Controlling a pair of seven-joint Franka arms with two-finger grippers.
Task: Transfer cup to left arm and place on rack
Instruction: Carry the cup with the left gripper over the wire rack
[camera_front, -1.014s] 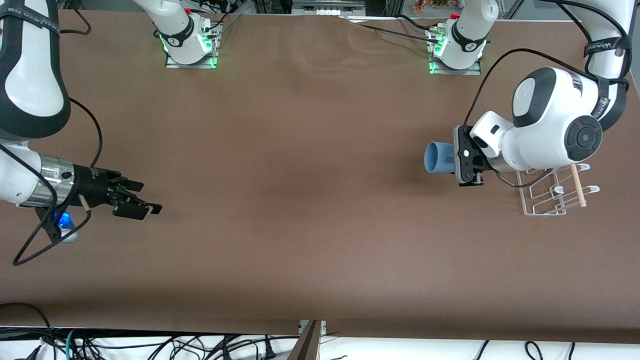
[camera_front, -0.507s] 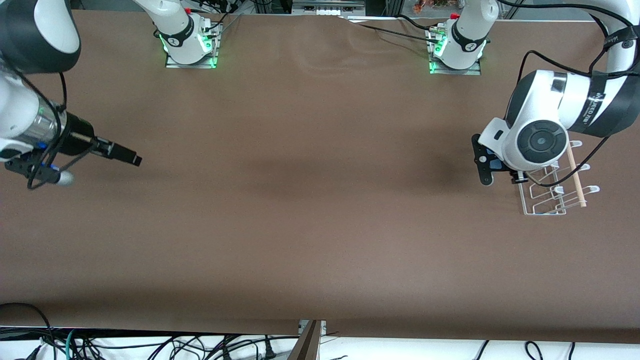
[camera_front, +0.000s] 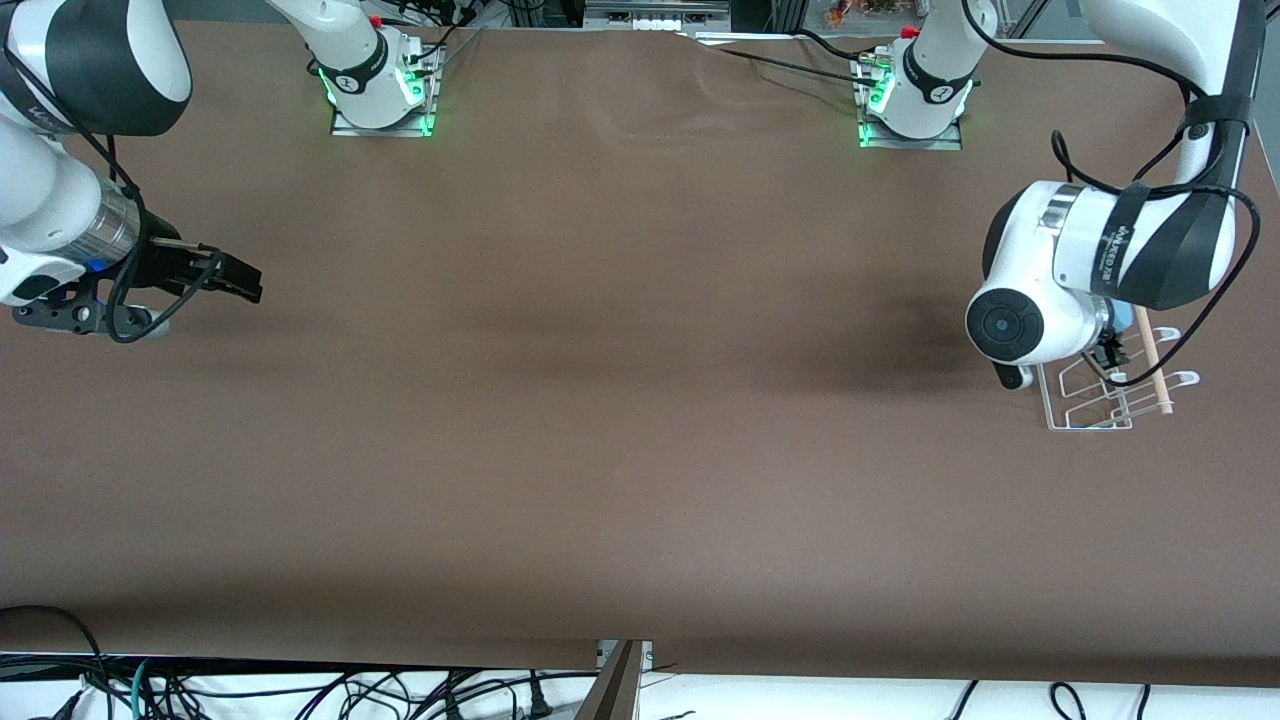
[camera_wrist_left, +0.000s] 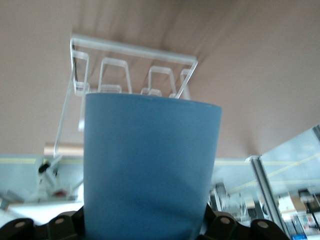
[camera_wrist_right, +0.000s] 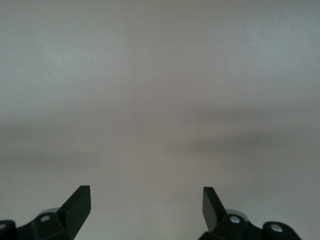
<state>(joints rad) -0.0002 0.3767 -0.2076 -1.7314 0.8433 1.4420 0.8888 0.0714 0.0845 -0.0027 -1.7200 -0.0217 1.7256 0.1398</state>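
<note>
Front view has the left arm (camera_front: 1100, 270) folded down over the rack (camera_front: 1090, 400), its left gripper (camera_wrist_left: 145, 230) clamped on the cup (camera_wrist_left: 150, 165) right above the loops. The right gripper (camera_front: 225, 278) waits at the right arm's end, jaws apart.

Only the rack (camera_front: 1105, 390), under the left arm (camera_front: 1090, 280), interrupts the bare table (camera_front: 620, 400).
</note>
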